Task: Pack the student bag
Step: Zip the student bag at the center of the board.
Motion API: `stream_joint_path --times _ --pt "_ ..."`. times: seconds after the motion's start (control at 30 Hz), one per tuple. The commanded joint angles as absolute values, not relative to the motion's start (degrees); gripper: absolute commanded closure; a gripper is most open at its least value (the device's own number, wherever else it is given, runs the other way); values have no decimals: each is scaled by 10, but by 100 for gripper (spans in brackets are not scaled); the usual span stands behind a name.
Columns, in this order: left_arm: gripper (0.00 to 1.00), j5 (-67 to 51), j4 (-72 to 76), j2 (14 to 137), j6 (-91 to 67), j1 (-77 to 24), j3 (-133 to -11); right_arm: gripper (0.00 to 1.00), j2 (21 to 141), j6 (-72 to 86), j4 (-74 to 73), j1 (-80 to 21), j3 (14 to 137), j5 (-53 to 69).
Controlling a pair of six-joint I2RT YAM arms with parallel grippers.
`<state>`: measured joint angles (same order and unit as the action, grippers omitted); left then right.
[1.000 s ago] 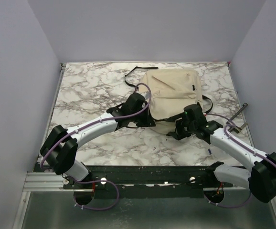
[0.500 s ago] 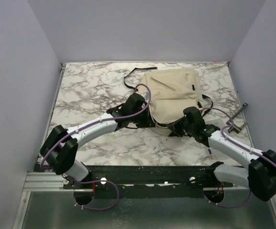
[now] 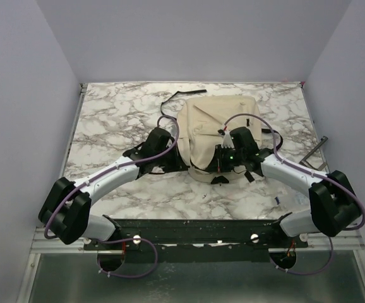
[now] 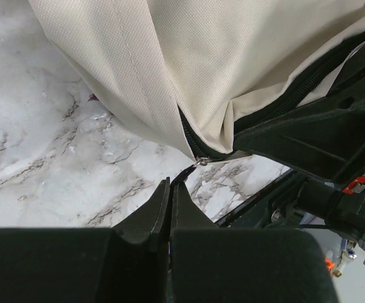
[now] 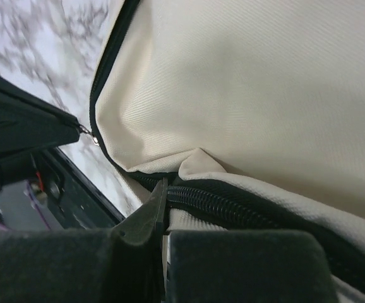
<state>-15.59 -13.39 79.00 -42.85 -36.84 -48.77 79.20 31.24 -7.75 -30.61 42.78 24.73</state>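
Observation:
The student bag [image 3: 211, 123] is a cream fabric backpack lying on the marble table, its black zipper [image 5: 233, 208] running along the near edge. My left gripper [image 4: 170, 182] is shut on the black zipper pull [image 4: 185, 173] at the bag's near left corner; in the top view the left gripper [image 3: 185, 163] sits at that corner. My right gripper [image 5: 165, 186] is shut on the black zipper band at the bag's near edge; in the top view the right gripper [image 3: 220, 165] is over the near middle of the bag.
Black straps [image 3: 173, 98] trail from the bag's far left corner. A dark metal bar [image 3: 315, 150] lies at the table's right edge, and a small scrap [image 3: 277, 201] near the right arm. The black base rail [image 3: 189, 230] runs along the near edge.
The right gripper swung left onto the bag's near edge and shut on it. The bag and the left gripper shifted left, and the bag's near edge is bunched up.

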Motion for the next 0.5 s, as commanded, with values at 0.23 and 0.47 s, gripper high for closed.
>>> stream_joint_path --times 0.23,0.47 --pt "100 -146 -204 756 -360 -363 -540 100 792 191 -219 -336 469 264" --pt "100 -63 -247 870 -329 -346 -656 99 703 332 -168 -335 403 221"
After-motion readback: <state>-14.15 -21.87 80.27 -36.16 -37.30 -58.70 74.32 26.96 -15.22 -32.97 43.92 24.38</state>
